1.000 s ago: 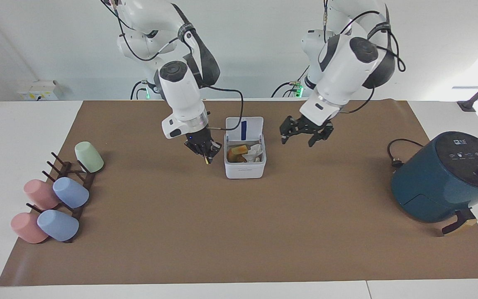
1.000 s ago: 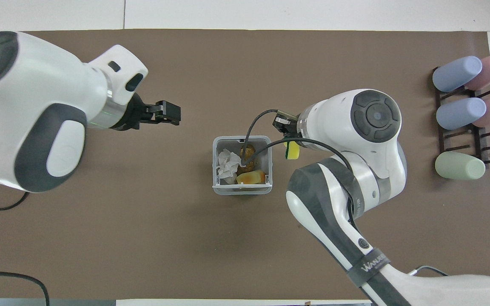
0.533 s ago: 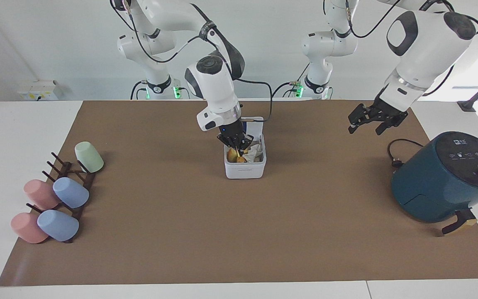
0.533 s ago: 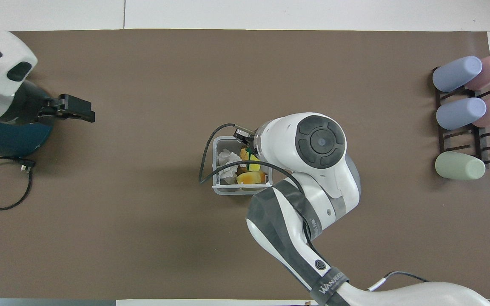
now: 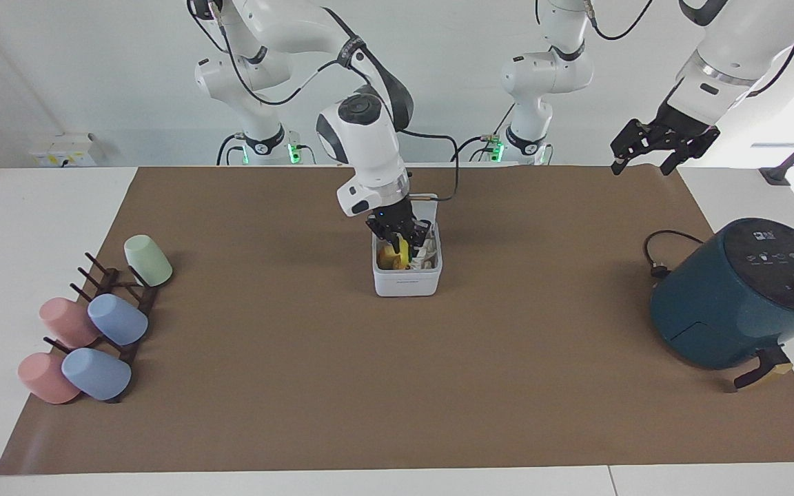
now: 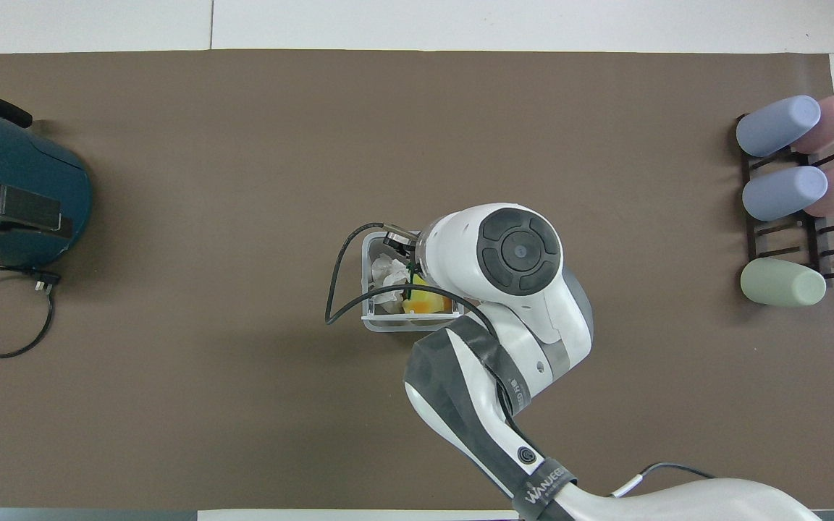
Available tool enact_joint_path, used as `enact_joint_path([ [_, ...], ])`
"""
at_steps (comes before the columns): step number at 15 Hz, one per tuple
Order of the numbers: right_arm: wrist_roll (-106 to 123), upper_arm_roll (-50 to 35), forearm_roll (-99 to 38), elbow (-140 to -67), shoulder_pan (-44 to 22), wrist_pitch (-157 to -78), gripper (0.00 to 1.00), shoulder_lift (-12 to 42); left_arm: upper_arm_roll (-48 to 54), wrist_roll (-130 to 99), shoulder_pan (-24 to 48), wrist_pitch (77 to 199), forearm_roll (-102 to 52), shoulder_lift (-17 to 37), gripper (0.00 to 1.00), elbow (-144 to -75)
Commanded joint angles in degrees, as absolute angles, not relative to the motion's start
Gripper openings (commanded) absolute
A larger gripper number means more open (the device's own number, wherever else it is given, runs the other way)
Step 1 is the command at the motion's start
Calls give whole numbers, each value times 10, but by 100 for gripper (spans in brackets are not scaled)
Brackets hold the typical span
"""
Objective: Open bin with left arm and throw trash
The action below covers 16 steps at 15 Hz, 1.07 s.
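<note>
The air fryer (image 5: 741, 293) sits idle at three o'clock in the facing view. Centre, the bin (image 5: 407, 275) stands lid-up. The right gripper (image 5: 400, 238) hangs in its mouth, yellow trash (image 5: 402, 251) seemingly dropping — jaws' state unclear. Left gripper (image 5: 662, 145) — spread, empty — waits clear.

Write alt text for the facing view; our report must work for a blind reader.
The right gripper hangs over the open white bin at mid-table, a yellow piece just below it. The left gripper is raised, jaws open, above the table edge near a teal air fryer. Pastel cups rest on a rack.
</note>
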<state>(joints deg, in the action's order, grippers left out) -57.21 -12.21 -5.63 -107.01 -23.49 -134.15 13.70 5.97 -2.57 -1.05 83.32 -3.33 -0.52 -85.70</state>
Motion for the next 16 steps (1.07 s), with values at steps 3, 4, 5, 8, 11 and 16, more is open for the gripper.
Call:
enact_joint_path([
  [3, -584, -123, -53, -1058, -236, -1337, 100, 141, 22, -30, 42, 870, -9, -43, 100, -949],
  [4, -583, -121, -51, -1050, -236, -1326, 100, 141, 22, -30, 41, 874, -9, -46, 100, -961],
  [5, -578, -120, -48, -1038, -229, -1311, 100, 141, 22, -32, 42, 876, -9, -42, 100, -961],
  [8, -556, -119, -21, -1044, -198, -1287, 100, 119, 18, -32, 38, 869, -4, -20, 100, -930],
  [11, -434, -119, -20, -1059, -151, -1261, 100, 94, 25, -31, 20, 831, -3, -1, 100, -884],
  [16, -299, -119, -19, -1059, -83, -1214, 100, 78, 29, -32, 22, 837, -3, -8, 100, -890],
])
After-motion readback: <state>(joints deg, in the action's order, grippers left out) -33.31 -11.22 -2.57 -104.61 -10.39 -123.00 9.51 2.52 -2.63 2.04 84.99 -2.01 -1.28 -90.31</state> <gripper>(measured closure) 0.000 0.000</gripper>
